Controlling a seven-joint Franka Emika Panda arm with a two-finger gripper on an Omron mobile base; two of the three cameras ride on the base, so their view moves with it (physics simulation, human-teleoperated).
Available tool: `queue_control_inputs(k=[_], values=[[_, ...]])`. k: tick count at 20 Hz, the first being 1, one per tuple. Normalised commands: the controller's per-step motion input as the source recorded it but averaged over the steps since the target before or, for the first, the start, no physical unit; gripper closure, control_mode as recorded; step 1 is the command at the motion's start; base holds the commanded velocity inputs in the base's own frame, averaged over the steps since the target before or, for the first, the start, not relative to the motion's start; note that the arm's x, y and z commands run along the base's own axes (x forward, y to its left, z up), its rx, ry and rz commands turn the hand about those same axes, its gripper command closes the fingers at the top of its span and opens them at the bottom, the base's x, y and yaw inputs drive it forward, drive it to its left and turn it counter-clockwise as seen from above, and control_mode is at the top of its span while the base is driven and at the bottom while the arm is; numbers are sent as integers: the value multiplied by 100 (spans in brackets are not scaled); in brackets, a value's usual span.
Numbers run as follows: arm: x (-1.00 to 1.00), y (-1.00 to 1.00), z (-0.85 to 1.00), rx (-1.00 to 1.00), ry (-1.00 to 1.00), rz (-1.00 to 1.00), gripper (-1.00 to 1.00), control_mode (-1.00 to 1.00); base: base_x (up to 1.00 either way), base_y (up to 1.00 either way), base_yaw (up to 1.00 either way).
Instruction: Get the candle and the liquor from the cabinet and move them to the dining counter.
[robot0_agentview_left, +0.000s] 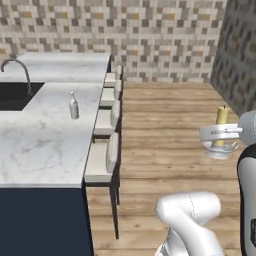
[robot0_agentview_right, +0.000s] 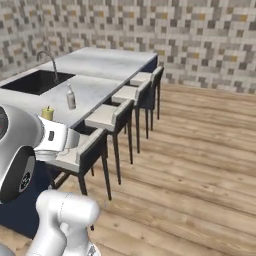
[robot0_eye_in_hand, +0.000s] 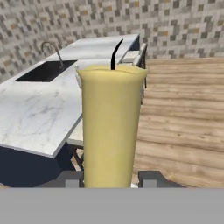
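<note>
In the left base view, the candle is seen upright on its white holder at the right of the picture, carried above the wooden floor and well apart from the desk. The end effector is closed low on the candle, at the holder. The liquor is seen standing upright on the marble desk, near the black sink and its faucet. A row of stools lines the desk's edge.

In the right base view, only the top of the candle is made out above the white wrist; part of the holder shows just below it, and the fingers are hidden behind the arm. The liquor is seen on the desk, beside the sink.

In the hand view, the candle is seen close up, with its dark wick curling at the top, and the two finger tips are pressed at either side of its base. The holder is cut off by the lower edge, so it cannot be told how firmly it is gripped.

A slip could be feared, since the hold is low and the candle tall: a quick swing might tip it out. The stools between the floor and the desk could be clipped if the candle is carried low, and the liquor could be knocked over if the candle is set down just beside it.
</note>
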Motion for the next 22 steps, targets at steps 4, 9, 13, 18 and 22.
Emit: queue_control_inputs(k=[4, 9, 13, 18, 22], values=[[0, 0, 0, 0, 0, 0, 100, 100, 49, -59, 6], [0, 0, 0, 0, 0, 0, 100, 100, 49, -59, 6], [0, 0, 0, 0, 0, 0, 100, 100, 48, -58, 7], [0, 0, 0, 0, 0, 0, 100, 100, 48, -56, 10], [0, 0, 0, 0, 0, 0, 100, 100, 48, -51, 17]])
